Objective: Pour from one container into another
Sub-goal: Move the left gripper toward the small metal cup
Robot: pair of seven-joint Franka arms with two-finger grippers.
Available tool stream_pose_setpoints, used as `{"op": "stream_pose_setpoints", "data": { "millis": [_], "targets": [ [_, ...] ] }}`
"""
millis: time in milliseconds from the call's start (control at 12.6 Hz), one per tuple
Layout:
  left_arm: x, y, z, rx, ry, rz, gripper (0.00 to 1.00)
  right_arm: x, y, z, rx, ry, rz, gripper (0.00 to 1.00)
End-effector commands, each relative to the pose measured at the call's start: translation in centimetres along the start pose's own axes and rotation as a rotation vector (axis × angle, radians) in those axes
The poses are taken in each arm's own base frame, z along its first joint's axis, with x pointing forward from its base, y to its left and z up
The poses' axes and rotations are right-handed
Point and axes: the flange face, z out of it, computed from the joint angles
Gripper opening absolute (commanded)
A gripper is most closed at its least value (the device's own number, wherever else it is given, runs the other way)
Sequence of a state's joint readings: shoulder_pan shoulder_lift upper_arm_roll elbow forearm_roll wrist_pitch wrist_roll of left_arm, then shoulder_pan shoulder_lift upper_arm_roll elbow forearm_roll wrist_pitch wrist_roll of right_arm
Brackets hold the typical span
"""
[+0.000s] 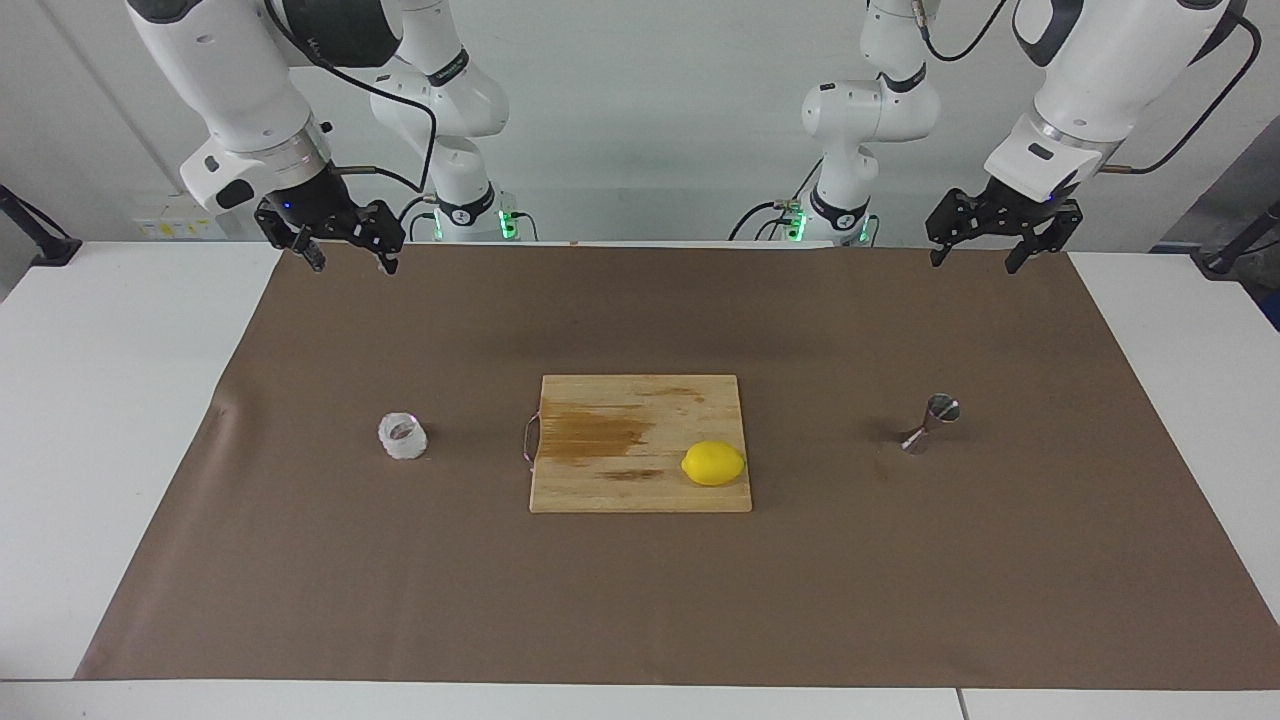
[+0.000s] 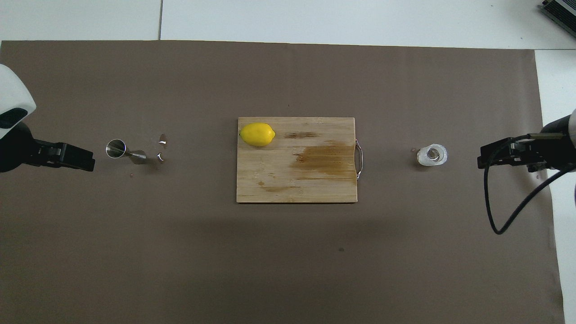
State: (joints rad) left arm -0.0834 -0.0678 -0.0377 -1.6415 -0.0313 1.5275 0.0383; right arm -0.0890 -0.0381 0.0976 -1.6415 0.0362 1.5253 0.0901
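Both hands up, fingers spread, holding nothing. Right hand waits high above the tabletop w/ glass cup below, out front; left hand likewise, jigger below. Best approach, I'd say: right drops straight, grips cup low, keeps it level.

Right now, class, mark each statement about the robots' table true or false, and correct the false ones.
1. The yellow lemon lies on the wooden cutting board. True.
2. The clear faceted glass cup stands on the board. False: it stands on the brown mat, toward the right arm's end.
3. The left gripper holds the steel hourglass-shaped jigger. False: the gripper is open and raised; the jigger stands on the mat.
4. The right gripper is open and holds nothing. True.
5. The board has a dark stain. True.
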Motion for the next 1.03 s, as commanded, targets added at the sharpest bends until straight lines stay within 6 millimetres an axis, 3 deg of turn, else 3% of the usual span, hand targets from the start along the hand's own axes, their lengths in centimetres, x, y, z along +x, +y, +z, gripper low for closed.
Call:
{"op": "stream_pose_setpoints", "data": {
  "millis": [0, 318, 557, 796, 955],
  "targets": [
    [-1.8, -0.7, 1.5, -0.018, -0.032, -0.021, 1.00, -0.1, -0.1, 0.0, 0.026, -0.007, 0.009, 1.00],
    [-0.3, -1.7, 4.2, -0.200, -0.092, -0.121, 1.00, -0.1, 0.0, 0.0, 0.026, -0.007, 0.011, 1.00],
    [-0.5, -2.3, 6.6, -0.342, -0.233, -0.332, 1.00, -0.1, 0.0, 0.0, 0.026, -0.007, 0.011, 1.00],
    [0.3, -3.3, 8.8, -0.418, -0.291, -0.392, 1.00, -0.1, 0.0, 0.0, 0.026, -0.007, 0.011, 1.00],
    [0.0, -3.3, 10.5, -0.500, -0.361, -0.524, 1.00, -0.1, 0.0, 0.0, 0.026, -0.007, 0.011, 1.00]
  ]
}}
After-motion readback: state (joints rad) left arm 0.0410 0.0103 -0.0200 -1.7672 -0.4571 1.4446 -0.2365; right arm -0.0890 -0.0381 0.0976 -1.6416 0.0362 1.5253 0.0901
